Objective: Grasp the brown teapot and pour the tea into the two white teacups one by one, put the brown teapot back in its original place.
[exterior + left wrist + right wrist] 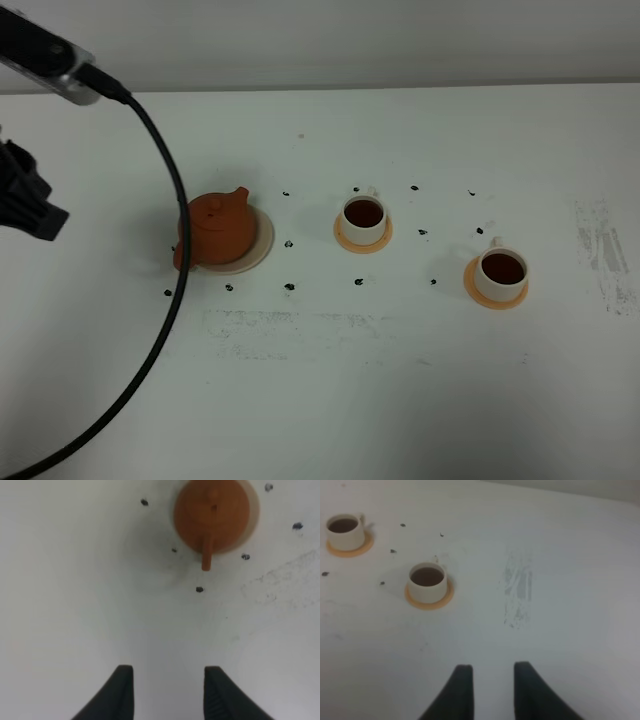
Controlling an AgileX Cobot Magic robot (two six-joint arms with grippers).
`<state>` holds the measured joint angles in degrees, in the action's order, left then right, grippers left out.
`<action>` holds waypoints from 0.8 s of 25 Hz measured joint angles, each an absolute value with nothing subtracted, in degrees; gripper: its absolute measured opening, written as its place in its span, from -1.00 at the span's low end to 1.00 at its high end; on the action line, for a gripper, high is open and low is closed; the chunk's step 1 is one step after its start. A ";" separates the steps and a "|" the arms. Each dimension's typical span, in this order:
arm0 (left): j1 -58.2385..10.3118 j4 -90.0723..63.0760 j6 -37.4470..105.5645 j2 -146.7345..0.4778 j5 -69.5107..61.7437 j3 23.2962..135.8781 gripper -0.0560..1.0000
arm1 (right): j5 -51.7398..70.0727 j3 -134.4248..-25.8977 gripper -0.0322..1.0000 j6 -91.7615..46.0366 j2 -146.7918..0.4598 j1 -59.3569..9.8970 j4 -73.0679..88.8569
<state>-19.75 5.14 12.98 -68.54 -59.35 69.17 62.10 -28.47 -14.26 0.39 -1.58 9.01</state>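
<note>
Looping across the near left of the high view, a thick black cable (170, 300) hangs closest to the lens, running up to a grey and black arm part (45, 55) in the top left corner. Beneath it spreads the white tabletop (330, 390), scuffed grey in a band near the middle and again toward its right edge, and dotted with small black marks (289, 287) around the crockery.

On the left half sits the cream saucer (262, 240), and the brown teapot (218, 227) rests on it, lid on, spout pointing up and to the right in the high view. To its right stand the two white teacups, each on a round orange coaster: the nearer cup (364, 217) by the middle of the tabletop, the farther cup (501, 272) well apart from it on the right and closer to the front edge. Both hold dark reddish-brown tea (364, 212).

The left tool (169, 692) hovers over bare tabletop, its two dark fingers spread with nothing between them, well short of the teapot. The right tool (492, 690) is likewise parted and empty, above the tabletop and clear of both cups, with the grey scuff patch (519, 592) ahead of it.
</note>
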 joint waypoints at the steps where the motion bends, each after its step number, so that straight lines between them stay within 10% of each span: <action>1: -19.75 5.14 12.98 -66.55 -60.09 69.17 -0.20 | 62.10 -28.47 -0.51 -14.26 0.39 -1.58 9.01; 14: -19.21 4.95 -9.44 -48.13 -68.54 61.87 -0.20 | 62.10 -28.47 -0.51 -14.26 0.39 -1.58 9.01; 20: -7.97 0.41 -10.60 -34.87 -68.54 48.23 -0.20 | 62.10 -28.47 -0.51 -14.26 0.39 -1.58 9.01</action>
<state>-7.97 0.41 -10.60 -34.87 -68.54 48.23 62.10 -28.47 -14.26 0.39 -1.58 9.01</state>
